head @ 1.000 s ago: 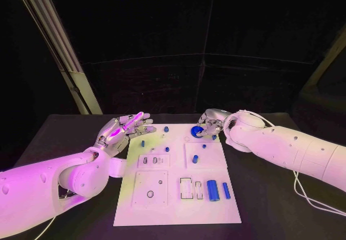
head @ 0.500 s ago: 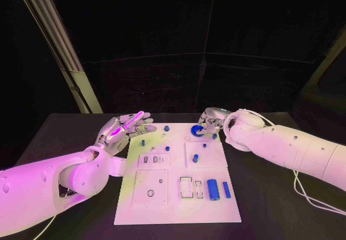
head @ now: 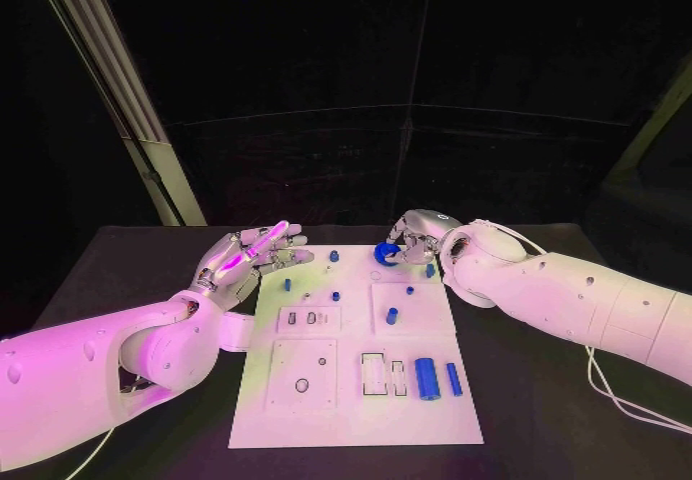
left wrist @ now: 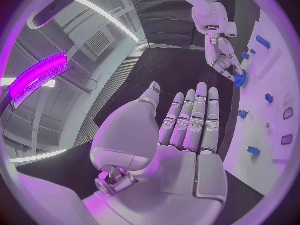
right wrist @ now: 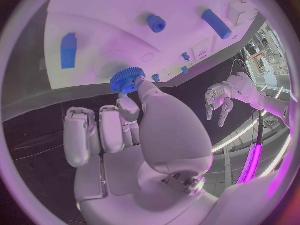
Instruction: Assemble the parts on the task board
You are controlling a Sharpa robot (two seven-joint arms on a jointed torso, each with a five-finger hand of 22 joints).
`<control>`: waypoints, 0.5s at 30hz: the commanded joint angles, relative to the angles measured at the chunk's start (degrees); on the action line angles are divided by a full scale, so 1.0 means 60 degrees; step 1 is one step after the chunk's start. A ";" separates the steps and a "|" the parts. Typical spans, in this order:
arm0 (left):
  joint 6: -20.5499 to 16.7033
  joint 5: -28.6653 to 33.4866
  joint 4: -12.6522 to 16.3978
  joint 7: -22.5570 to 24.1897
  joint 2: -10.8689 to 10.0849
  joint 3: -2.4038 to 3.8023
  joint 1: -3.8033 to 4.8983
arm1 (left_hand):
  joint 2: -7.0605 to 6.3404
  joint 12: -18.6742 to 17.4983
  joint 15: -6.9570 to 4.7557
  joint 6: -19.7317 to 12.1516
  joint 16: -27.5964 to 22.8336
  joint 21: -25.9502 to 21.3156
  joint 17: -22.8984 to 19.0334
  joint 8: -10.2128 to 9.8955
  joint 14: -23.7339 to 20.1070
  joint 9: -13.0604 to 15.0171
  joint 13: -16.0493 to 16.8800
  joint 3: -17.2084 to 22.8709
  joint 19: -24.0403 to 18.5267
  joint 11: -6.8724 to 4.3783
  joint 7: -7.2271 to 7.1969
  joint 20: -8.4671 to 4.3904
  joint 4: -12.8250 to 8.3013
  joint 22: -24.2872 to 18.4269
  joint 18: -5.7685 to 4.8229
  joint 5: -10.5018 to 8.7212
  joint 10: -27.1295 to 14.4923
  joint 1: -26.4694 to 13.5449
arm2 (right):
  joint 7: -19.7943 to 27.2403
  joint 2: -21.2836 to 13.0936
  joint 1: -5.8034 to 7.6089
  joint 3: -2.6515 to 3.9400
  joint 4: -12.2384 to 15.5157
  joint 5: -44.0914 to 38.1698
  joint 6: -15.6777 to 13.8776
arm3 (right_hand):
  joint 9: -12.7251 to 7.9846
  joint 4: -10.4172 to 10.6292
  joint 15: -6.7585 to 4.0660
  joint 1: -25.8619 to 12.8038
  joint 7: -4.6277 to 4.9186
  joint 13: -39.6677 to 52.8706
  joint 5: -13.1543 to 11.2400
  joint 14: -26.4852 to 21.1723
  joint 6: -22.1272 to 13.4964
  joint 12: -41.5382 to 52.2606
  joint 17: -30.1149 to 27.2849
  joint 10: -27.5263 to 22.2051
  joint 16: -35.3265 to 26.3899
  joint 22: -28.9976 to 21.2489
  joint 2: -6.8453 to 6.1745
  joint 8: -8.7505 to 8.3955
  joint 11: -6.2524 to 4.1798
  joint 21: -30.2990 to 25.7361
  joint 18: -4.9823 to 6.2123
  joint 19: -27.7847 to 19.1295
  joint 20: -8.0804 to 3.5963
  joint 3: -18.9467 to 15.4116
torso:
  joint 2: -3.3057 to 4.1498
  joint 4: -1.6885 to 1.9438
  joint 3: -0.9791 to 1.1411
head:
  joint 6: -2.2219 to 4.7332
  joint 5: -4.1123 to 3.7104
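My right hand [head: 414, 240] pinches the blue gear [head: 388, 253] at the board's [head: 353, 425] far edge, near its right corner; in the right wrist view the gear [right wrist: 127, 79] sits at the fingertips [right wrist: 139, 85], above the board surface. A second ago the gear sat lower, toward the board; now it's raised a bit toward the far edge. My left hand [head: 248, 260] is open, fingers spread, holding nothing, just off the board's left edge near the far corner, same spot as before. Bare black tabletop [head: 116, 270] runs along the board's left, right and far sides. The big cylinder [head: 426, 379] and thin cylinder [head: 451, 380] lie near the board's near-right part; small pegs [head: 333, 257] stand near its far edge. None of these have moved.
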 commanded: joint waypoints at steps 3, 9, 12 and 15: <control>0.0144 0.0007 0.0009 0.0036 -0.0003 0.0007 0.0015 | 0.0105 -0.0068 0.0020 -0.0007 -0.0039 -0.0065 -0.0014 -0.0062 0.0022 -0.0005 -0.0004 0.0012 0.0063 0.0000 0.0277 -0.0011 -0.0060 -0.0012 0.0145 0.0025 0.0010 0.0042 | -0.0033 -0.0031 0.0015 0.0004 0.0352 -0.0175 -0.0586 | 0.0061 0.0054 -0.0086 0.0072 -0.0251 0.0032 0.0186 0.0304 0.0583 -0.0026 0.0022 0.0059 0.0060 0.1051 0.0137 -0.0044 -0.0037 0.0051 -0.0105 0.0049 -0.0029 0.0280 | 0.0005 -0.0001 0.0003 | -0.0009 0.0046; 0.0150 0.0007 -0.0006 0.0033 0.0011 0.0007 0.0015 | 0.0105 -0.0068 0.0020 -0.0007 -0.0039 -0.0065 -0.0014 -0.0062 0.0022 -0.0005 -0.0004 0.0012 0.0063 0.0000 0.0277 -0.0011 -0.0060 -0.0012 0.0145 0.0025 0.0010 0.0042 | -0.0121 0.0177 0.0012 0.0003 0.0694 -0.0610 -0.0540 | 0.0042 0.0021 -0.0086 0.0003 -0.0243 0.0041 0.0242 0.0299 0.0604 -0.0058 0.0016 0.0057 0.0053 0.1057 0.0018 -0.0122 -0.0034 0.0053 -0.0107 0.0051 -0.0034 0.0410 | 0.0000 -0.0004 -0.0004 | -0.0025 0.0090; 0.0154 0.0007 -0.0005 0.0030 0.0024 0.0007 0.0015 | 0.0105 -0.0068 0.0020 -0.0007 -0.0039 -0.0065 -0.0014 -0.0062 0.0022 -0.0005 -0.0004 0.0012 0.0063 0.0000 0.0277 -0.0011 -0.0060 -0.0012 0.0145 0.0025 0.0010 0.0042 | -0.0218 0.0459 0.0012 0.0000 0.0650 -0.0924 -0.0470 | 0.0039 0.0014 -0.0086 -0.0010 -0.0241 0.0042 0.0233 0.0300 0.0608 -0.0065 0.0024 0.0056 0.0056 0.1058 -0.0007 -0.0137 -0.0032 0.0053 -0.0107 0.0052 -0.0034 0.0432 | 0.0006 0.0025 -0.0015 | -0.0031 0.0087; 0.0149 0.0007 -0.0009 0.0025 0.0031 0.0007 0.0015 | 0.0105 -0.0068 0.0020 -0.0007 -0.0039 -0.0065 -0.0014 -0.0062 0.0022 -0.0005 -0.0004 0.0012 0.0063 0.0000 0.0277 -0.0011 -0.0060 -0.0012 0.0145 0.0025 0.0010 0.0042 | -0.0318 0.0839 0.0012 -0.0009 0.0474 -0.1205 -0.0409 | 0.0035 0.0003 -0.0085 -0.0022 -0.0238 0.0030 0.0221 0.0295 0.0610 -0.0087 0.0005 0.0050 0.0045 0.1046 -0.0033 -0.0156 -0.0031 0.0049 -0.0104 0.0042 -0.0034 0.0459 | 0.0002 0.0023 -0.0012 | -0.0046 0.0135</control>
